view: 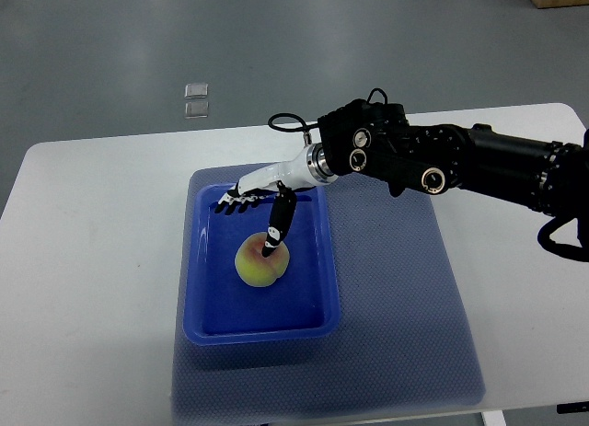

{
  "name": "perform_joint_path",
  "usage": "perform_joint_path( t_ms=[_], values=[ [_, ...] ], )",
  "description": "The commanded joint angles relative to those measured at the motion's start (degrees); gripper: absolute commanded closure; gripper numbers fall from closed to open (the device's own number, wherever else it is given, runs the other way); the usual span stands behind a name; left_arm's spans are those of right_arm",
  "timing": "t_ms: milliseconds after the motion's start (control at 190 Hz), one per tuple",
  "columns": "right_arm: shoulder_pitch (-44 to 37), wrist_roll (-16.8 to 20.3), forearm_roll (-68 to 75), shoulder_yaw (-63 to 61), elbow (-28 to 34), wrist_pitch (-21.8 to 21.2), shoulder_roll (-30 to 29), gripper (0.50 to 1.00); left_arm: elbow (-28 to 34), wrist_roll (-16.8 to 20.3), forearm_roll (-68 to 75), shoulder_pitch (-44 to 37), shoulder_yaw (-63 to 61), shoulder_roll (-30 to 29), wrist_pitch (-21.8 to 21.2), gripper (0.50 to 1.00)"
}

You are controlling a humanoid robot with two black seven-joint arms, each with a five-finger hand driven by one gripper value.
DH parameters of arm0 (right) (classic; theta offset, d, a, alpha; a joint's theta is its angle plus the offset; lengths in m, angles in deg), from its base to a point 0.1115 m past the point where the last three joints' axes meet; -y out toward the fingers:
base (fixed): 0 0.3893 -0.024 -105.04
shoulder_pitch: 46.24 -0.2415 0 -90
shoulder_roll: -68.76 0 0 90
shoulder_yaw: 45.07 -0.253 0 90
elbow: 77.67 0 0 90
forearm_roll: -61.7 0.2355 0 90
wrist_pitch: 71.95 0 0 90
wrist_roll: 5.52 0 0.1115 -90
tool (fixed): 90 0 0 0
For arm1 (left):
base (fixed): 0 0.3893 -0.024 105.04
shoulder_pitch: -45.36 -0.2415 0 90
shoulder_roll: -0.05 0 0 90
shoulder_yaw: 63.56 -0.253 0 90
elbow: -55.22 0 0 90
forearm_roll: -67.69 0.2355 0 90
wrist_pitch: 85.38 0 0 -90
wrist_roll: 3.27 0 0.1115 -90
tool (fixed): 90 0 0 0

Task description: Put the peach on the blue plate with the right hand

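Note:
A yellow-pink peach (260,263) lies inside the blue plate (313,260), a shallow rectangular tray on a blue mat. My right hand (248,210) reaches in from the right and hovers over the tray's far side, just behind the peach. Its fingers (232,202) are spread flat and point left. Its thumb (276,225) points down and its tip touches the top of the peach. The hand grips nothing. The left arm is out of view.
The blue mat (405,316) lies on a white table (92,260). The grey floor lies beyond the table's far edge, with two small clear squares (195,99) on it. My black right forearm (460,164) crosses above the table's right half.

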Motion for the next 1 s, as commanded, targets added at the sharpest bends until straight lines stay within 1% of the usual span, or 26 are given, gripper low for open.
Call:
perform_joint_path(
  t_ms=[0,68,74,126,179,184,205,247,294,299,357,394,457,462,525,588,625,699,751,756,788,835,840,888,993],
  values=[
    [-1.3,0.0,0.4,-5.6,-0.4,-0.1,0.0,0.57,0.1,0.0,-0.1,0.0,0.0,0.0,0.0,0.5],
    [-1.3,0.0,0.5,-7.0,-0.3,-0.1,0.0,0.57,0.1,0.0,-0.1,0.0,0.0,0.0,0.0,0.5],
    [-1.3,-0.1,1.1,-10.3,-0.3,-0.1,0.0,0.57,0.1,0.0,0.0,0.0,0.0,0.0,0.0,0.5],
    [-0.8,-0.1,2.1,-14.7,-0.3,0.1,0.6,0.57,0.1,0.0,-0.1,0.0,-0.1,0.0,0.0,0.5],
    [-0.8,-0.1,2.1,-14.7,-0.3,0.1,0.6,0.57,0.1,0.0,-0.1,0.0,-0.1,0.0,0.0,0.5],
    [0.3,-0.1,3.5,-19.1,-0.3,0.5,3.4,0.57,0.0,0.0,0.0,0.0,0.0,0.0,0.0,0.5],
    [1.5,-0.1,4.3,-21.2,-0.3,0.6,4.6,0.57,0.0,0.0,0.0,0.0,0.0,0.0,0.0,0.5],
    [4.3,-0.1,6.6,-25.3,-0.3,0.6,6.7,0.57,-0.1,0.0,0.0,0.0,-0.1,0.0,0.0,0.5],
    [4.3,-0.1,6.6,-25.3,-0.3,0.6,6.7,0.57,-0.1,0.0,0.0,0.0,-0.1,0.0,0.0,0.5],
    [8.0,-0.1,9.5,-30.5,-0.3,0.7,8.9,0.57,-0.1,0.0,0.0,0.0,-0.1,0.0,0.0,0.5],
    [12.0,-0.3,12.4,-36.6,-0.4,1.0,10.2,0.57,-0.1,0.0,0.0,0.0,-0.2,0.0,0.0,0.5],
    [15.3,-0.3,14.8,-41.8,-0.5,2.0,10.5,0.57,-0.1,0.0,0.0,0.0,-0.2,0.0,0.0,0.5],
    [16.1,-0.3,15.4,-43.2,-0.5,2.4,10.5,0.57,-0.1,0.0,0.0,0.0,-0.2,0.0,0.0,0.5],
    [20.0,-0.3,18.2,-49.3,-0.5,4.6,10.4,0.57,-0.1,0.0,0.0,0.0,-0.2,0.0,0.0,0.5],
    [23.9,-0.5,21.8,-55.5,-0.6,6.6,10.2,0.57,-0.1,0.0,0.0,0.0,-0.2,0.0,0.0,0.5],
    [28.1,-1.9,27.1,-61.9,-1.0,7.9,10.0,0.57,-0.1,0.0,0.0,0.0,-0.2,0.0,0.0,0.5],
    [30.6,-3.6,30.9,-65.1,-1.8,8.5,10.0,0.57,-0.1,0.0,0.0,0.0,-0.2,0.0,0.0,0.5],
    [33.3,-7.0,37.4,-67.9,-4.7,9.5,9.7,0.57,-0.1,0.0,0.0,0.0,-0.3,0.0,0.0,0.5],
    [33.3,-7.0,37.4,-67.9,-4.7,9.5,9.7,0.57,-0.1,0.0,0.0,0.0,-0.3,0.0,0.0,0.5],
    [33.9,-9.1,40.9,-68.0,-7.8,10.1,8.6,0.57,-0.2,0.0,0.0,0.0,-0.3,0.0,0.0,0.5],
    [33.9,-10.1,42.6,-68.0,-9.7,10.4,7.5,0.57,-0.2,0.0,0.0,0.0,-0.3,0.0,0.0,0.5],
    [33.9,-10.1,42.6,-68.0,-9.7,10.4,7.5,0.57,-0.2,0.0,0.0,0.0,-0.3,0.0,0.0,0.5],
    [33.9,-10.6,44.1,-68.1,-12.5,10.4,6.0,0.568,-0.2,0.0,0.0,0.0,-0.4,0.0,-0.1,0.5],
    [33.9,-10.6,44.5,-68.3,-13.8,10.5,5.4,0.568,-0.1,0.0,0.0,0.0,-0.4,0.0,-0.1,0.5],
    [34.0,-10.7,44.5,-68.3,-14.4,10.5,5.1,0.568,0.3,0.0,-0.1,0.0,-0.4,0.0,-0.1,0.5]
  ],
)
